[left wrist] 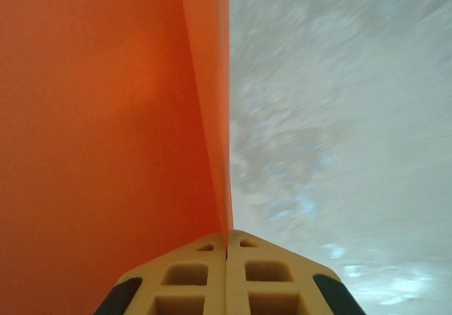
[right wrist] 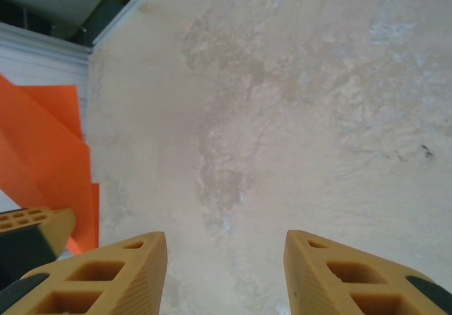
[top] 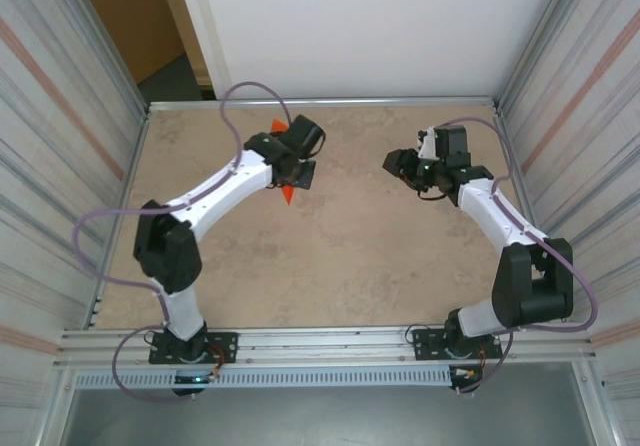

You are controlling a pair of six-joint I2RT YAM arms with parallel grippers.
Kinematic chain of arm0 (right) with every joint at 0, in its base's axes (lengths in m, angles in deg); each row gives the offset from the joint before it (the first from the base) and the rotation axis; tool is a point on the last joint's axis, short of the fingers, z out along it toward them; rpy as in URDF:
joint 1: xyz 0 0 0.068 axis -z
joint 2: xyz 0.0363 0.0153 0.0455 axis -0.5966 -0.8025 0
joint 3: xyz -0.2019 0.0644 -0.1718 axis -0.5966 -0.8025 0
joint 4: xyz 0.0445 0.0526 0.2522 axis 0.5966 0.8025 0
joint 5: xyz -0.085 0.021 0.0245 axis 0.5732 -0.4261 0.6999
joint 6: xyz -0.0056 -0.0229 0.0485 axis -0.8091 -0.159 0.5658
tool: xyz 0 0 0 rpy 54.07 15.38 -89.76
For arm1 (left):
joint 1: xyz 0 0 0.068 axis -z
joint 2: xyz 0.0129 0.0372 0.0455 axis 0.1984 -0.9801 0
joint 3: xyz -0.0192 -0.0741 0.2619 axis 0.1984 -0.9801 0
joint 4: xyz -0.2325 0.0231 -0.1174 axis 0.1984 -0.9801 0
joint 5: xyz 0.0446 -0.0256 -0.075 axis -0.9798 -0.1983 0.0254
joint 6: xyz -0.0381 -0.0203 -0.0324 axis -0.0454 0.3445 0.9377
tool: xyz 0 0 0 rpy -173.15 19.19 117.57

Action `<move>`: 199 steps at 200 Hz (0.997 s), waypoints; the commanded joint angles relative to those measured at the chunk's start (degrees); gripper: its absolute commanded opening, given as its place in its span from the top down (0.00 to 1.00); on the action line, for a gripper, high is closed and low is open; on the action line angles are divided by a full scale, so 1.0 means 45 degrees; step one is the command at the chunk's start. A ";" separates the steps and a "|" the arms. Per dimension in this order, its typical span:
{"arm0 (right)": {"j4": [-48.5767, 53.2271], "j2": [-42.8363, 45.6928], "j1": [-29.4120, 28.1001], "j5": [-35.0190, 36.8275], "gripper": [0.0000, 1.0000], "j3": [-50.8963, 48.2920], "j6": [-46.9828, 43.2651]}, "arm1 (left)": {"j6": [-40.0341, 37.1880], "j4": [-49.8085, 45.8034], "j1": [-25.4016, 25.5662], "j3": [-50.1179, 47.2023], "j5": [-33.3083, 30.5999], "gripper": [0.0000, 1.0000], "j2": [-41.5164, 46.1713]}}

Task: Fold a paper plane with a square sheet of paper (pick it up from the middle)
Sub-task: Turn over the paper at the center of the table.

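Pinches the folded orange paper with the left gripper, tan fingers pressed flat together on a creased edge. Holds it over the middle of the mottled beige table, with orange points sticking out on the far and near sides of the wrist in the top view. Shows the right gripper partly open, with nothing between its fingers and bare tabletop below. Points it toward the left gripper, well apart, with the paper at the left edge of the right wrist view
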 commanded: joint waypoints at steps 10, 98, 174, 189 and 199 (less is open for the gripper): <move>0.0538 0.0609 0.0290 0.0520 0.53 -0.0320 -0.0355 | -0.0267 -0.2455 0.0359 0.0679 -0.3592 0.96 -0.1386; 0.0736 0.0802 0.0734 0.0603 0.53 -0.0909 -0.0217 | 0.0264 -0.3167 0.1567 0.1790 -0.6538 0.96 -0.4975; 0.0782 0.0787 0.1082 0.0560 0.53 -0.1012 -0.0080 | 0.1225 -0.2640 0.2415 0.2165 -0.5217 0.87 -0.6216; 0.0788 0.0770 0.1132 0.0538 0.53 -0.1022 -0.0060 | 0.1474 -0.2640 0.2416 0.2164 -0.5089 0.85 -0.6275; 0.0781 0.0779 0.1123 0.0557 0.53 -0.1022 -0.0060 | 0.1554 -0.2613 0.2426 0.2165 -0.4924 0.84 -0.6261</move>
